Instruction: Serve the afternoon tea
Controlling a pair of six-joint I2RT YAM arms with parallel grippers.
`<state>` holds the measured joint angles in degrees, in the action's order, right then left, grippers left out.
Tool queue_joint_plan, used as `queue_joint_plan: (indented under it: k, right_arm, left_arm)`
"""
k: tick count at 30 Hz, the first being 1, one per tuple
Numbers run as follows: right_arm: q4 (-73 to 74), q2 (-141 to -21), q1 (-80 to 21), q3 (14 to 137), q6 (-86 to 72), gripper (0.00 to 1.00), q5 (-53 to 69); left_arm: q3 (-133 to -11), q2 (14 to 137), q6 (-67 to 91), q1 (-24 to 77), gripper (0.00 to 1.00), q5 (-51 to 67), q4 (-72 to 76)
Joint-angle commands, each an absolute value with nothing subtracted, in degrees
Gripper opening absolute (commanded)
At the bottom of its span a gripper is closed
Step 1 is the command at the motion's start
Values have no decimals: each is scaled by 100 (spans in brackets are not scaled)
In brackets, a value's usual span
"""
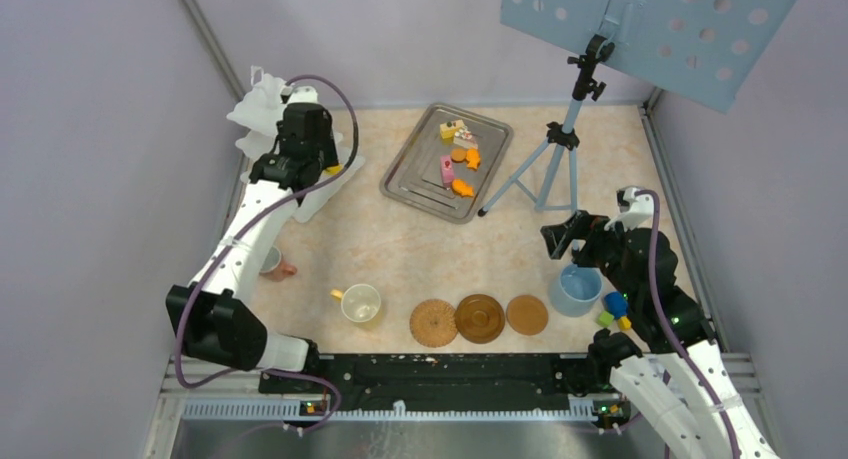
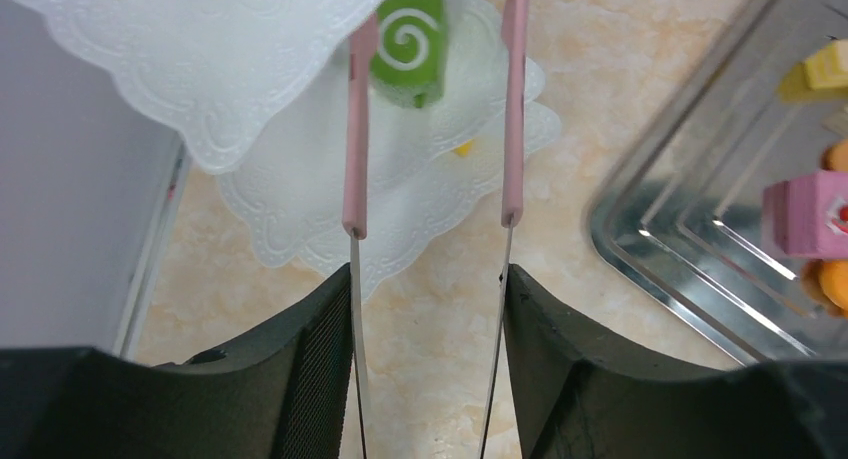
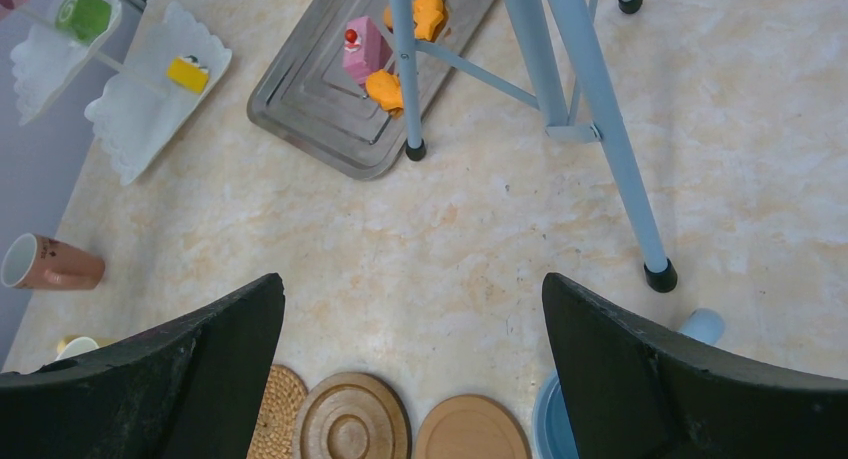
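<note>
left pincer (image 2: 428, 289): closed on the bare metal shanks of the pink tongs (image 2: 356, 159), one finger pressing each shank from outside. the jaws stand partway in, not together (the tongs' own spring fills the gap).
pink tongs: arms spread. the left tip lies against or just beside the green swirl roll (image 2: 410, 44). the right tip stands clear of it, so the roll is not clamped.
green swirl roll: rests on a tier of the white three-tier stand (image 2: 250, 69), swirl face toward the wrist camera and partly under the rim of a higher tier. the right wrist view shows it one tier above the yellow pastry (image 3: 187, 74).
step in hand (judged): release of the roll onto the stand, then withdrawal of the tongs.
procedure: let both tips stand free of the roll before any travel. draw the tongs straight back along their own length, not sideways, since a sideways sweep of the left tip could roll the pastry off the tier. stay below the overhanging rim until the tips have cleared it.
risk: a tip catching the scalloped rim may tip the light stand.
next stock: pink slice (image 2: 805, 214) and orange biscuits (image 3: 430, 14) lie in the metal tray (image 2: 680, 249), near the stand.
right pincer (image 3: 412, 284): wide open, empty, above the table (image 3: 450, 239) near the brown coasters (image 3: 350, 419).
</note>
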<state>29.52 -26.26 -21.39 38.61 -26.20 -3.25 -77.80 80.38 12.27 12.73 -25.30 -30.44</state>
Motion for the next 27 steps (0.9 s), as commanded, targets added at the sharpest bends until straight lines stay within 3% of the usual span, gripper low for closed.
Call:
queue_joint_plan:
  k: [1,5,8,16,27]
  right_arm:
    - [2724,-2584,-2197,3841,-2634,98,-308]
    - [2715,-2619,-2200,3841,-2621,98,-316]
    - [2710,-2624,-2198,3841,-2620,98,-314]
    - [2706,-2674,-2199,3841,-2615,98,-317]
    - [2717,-2648,-2198,3841,-2617,98,-277]
  left_arm:
    - [-8010,7670,1169,1248,56,-1374,-2896]
    - [-7839,7557,1265,1352,54,143,-2703]
    - [-7650,7495,1343,1684,55,425,-2550]
    - [-7397,7922,2420,3382,59,-1337,-2458]
    - [-7334,8950,3273,4080,62,-1777,-1936]
